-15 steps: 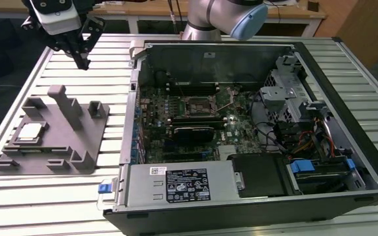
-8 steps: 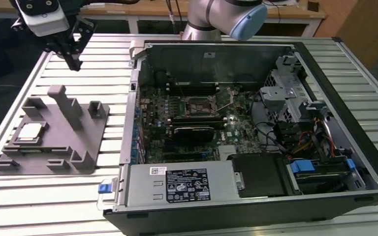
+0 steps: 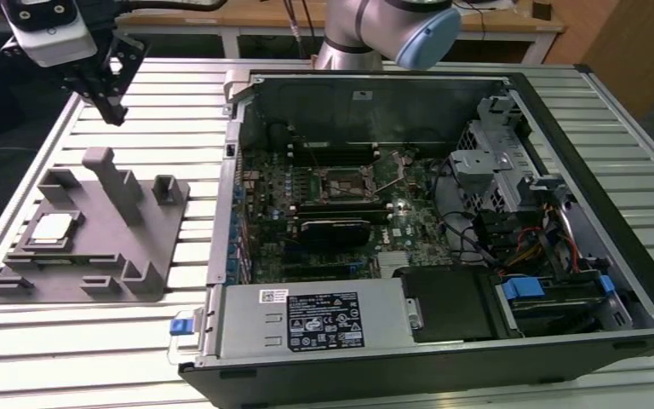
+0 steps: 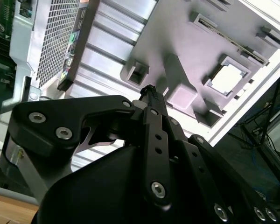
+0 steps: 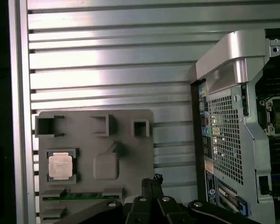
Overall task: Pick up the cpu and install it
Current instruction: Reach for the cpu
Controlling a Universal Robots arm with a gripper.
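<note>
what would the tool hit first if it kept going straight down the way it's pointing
Probably the grey fixture, near its edge beside the tall post, not the cpu. The tool sits high above, so it could land on the slatted table instead.

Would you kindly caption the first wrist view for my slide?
Shut pincer poised near the grey fixture holding the cpu, beside the computer case.

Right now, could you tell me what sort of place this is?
Probably a robotics lab bench for computer assembly: a slatted metal table carries an open desktop case and a grey fixture holding the cpu, near a robot arm.
</note>
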